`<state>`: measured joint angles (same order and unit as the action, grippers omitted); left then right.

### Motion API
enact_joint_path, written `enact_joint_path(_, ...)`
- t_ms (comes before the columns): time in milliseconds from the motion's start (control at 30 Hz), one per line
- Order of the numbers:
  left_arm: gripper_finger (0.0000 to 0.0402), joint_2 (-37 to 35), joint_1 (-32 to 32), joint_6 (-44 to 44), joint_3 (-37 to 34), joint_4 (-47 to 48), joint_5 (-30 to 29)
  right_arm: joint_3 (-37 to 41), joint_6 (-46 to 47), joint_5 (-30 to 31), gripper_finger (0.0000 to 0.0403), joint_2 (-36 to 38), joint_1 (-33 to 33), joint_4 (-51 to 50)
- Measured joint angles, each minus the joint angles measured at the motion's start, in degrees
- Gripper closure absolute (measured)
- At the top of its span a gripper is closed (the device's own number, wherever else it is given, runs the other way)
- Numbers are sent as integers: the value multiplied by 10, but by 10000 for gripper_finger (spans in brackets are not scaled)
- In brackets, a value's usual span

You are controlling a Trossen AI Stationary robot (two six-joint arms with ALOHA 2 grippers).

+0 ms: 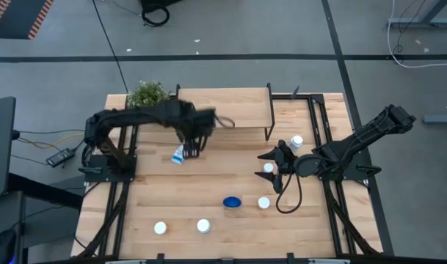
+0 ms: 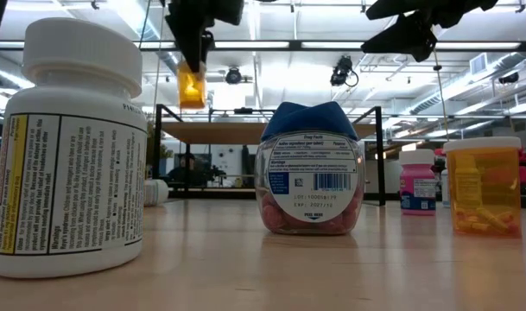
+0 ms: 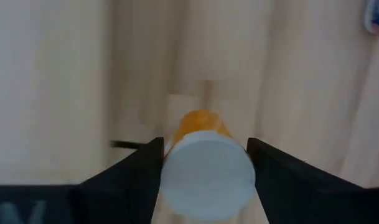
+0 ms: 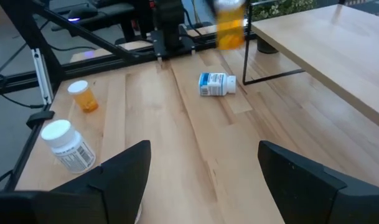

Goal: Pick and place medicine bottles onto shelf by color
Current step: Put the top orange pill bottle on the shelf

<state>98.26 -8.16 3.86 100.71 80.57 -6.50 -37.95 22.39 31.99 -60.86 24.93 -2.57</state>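
Observation:
An orange medicine bottle (image 2: 191, 86) with a white cap hangs in the air, and my left gripper (image 1: 196, 143) is shut on it, in front of the shelf (image 1: 223, 110) at the table's far side. A bluish-white bottle (image 1: 178, 155) lies on its side on the table just below that gripper. My right gripper (image 1: 276, 167) stands open over the table's right half with nothing between its fingers. Several more bottles stand on the table, among them a wide blue-lidded one (image 1: 232, 202). My left gripper pinches the orange bottle's white cap (image 3: 206, 177) between its two fingers (image 3: 142, 165), one on each side of it. The fingers come from above, pointing down. The bottle hangs upright below them, its orange body (image 3: 201, 121) lifted clear of the table.
A potted plant (image 1: 148, 93) stands at the far left corner beside the shelf. White-capped bottles stand near the front edge (image 1: 160, 228) (image 1: 203, 226) and around my right gripper (image 1: 296, 141) (image 1: 268, 168) (image 1: 263, 202). The shelf's black legs (image 1: 269, 132) stand on the table.

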Motion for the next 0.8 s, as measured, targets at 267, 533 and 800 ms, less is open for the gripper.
enact_joint_path(267, 188, 0, -98, 78, 86, 41, -24, 0, 0, -1, 98, 0, 0, 0)
enact_joint_path(533, 163, 0, -184, 160, 72, 20, -23, 0, 1, -1, 98, 0, 0, 2)
enact_joint_path(800, 177, 23, -240, 190, 63, -9, -5, 0, 1, -1, 98, 0, 0, 4)
